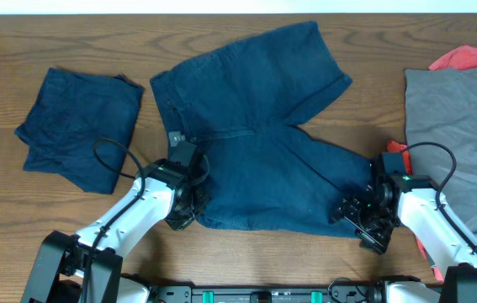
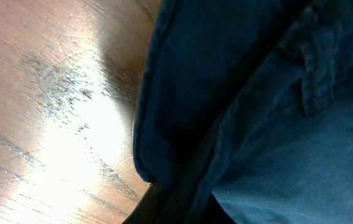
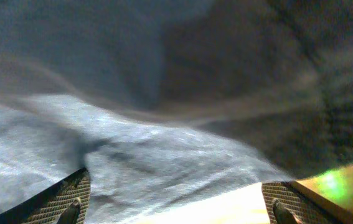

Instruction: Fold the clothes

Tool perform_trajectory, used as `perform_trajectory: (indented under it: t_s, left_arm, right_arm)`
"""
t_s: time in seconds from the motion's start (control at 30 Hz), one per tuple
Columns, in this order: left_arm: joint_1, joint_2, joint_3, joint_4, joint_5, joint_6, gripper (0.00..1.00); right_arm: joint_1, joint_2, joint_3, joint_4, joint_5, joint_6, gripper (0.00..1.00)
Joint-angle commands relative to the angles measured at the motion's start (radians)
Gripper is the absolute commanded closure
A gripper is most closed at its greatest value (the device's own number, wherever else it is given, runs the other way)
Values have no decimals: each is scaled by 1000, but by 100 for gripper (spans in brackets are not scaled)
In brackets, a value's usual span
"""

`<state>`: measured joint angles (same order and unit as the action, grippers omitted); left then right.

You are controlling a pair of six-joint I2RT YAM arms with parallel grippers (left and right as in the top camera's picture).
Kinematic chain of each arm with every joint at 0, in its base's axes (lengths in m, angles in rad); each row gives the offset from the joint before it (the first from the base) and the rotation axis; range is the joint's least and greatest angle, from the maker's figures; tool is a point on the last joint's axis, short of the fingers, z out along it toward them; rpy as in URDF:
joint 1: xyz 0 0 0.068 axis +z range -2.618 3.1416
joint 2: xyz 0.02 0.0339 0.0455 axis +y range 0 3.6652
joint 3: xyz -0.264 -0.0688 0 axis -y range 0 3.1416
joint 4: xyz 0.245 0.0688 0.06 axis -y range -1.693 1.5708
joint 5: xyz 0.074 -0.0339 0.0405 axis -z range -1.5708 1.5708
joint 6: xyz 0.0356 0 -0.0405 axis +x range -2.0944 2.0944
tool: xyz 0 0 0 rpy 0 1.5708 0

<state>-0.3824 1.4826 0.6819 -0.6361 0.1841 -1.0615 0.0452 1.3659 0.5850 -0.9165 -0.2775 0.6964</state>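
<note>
A pair of dark navy blue cotton shorts (image 1: 255, 151) lies spread flat in the middle of the brown wooden bench (image 1: 53, 219), waistband toward the left, one leg pointing to the far edge and the other stretching out to the right. The left gripper (image 1: 183, 202) sits right at the near corner of the waistband, low on the cloth. Its wrist camera is filled by the navy fabric edge (image 2: 226, 124) against the wood, and its jaws are shut. The right gripper (image 1: 357, 217) is down at the hem of the nearer leg, its jaws wide apart: the ribbed pads (image 3: 64, 196) show at either side of its wrist view, with blurred cloth ahead of them. A folded navy garment (image 1: 82, 126) rests well apart at the left. At the right lies a grey fabric garment (image 1: 453, 118), with a red garment (image 1: 469, 57) peeking out behind it.
</note>
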Motion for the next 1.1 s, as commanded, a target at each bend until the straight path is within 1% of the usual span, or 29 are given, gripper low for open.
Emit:
perform_trajectory:
  t_s: [0.0,0.27,0.4,0.5,0.63,0.73,0.8,0.83,0.93,0.97,1.0,1.07]
  left_arm:
    - [4,-13,-10,-11,-20,37,88]
    - [4,-13,-10,-8,-21,38,88]
    - [4,-13,-10,-8,-21,49,88]
    - [4,-13,-10,-10,-21,60,88]
    - [4,-13,-10,-11,-20,63,88]
    - [4,-13,-10,-15,-20,63,88]
    - [4,-13,-10,-23,-20,68,88]
    - [4,-13,-10,-29,-20,76,88]
    - [4,-13,-10,-61,-10,85,88]
    - [4,-13,-10,-76,-9,88,89]
    - [5,-14,-10,-90,-10,98,89]
    - [5,-19,-8,-121,-10,108,90]
  right_arm:
    - [6,-4,-9,-28,2,87,14]
    - [-4,-106,-8,-118,-41,88,12]
    - [-2,-124,-13,-96,65,142,12]
    - [-2,-124,-41,-35,90,188,13]
    - [-2,-124,-104,93,126,261,16]
    - [-2,-124,-151,219,150,272,20]
    - [-2,-124,-174,287,150,273,27]
    - [-2,-124,-182,313,150,272,36]
    - [-2,-124,-195,363,159,271,77]
    - [-2,-124,-194,369,170,271,95]
    - [-2,-124,-194,375,177,267,99]
    - [-2,-124,-193,378,175,244,99]
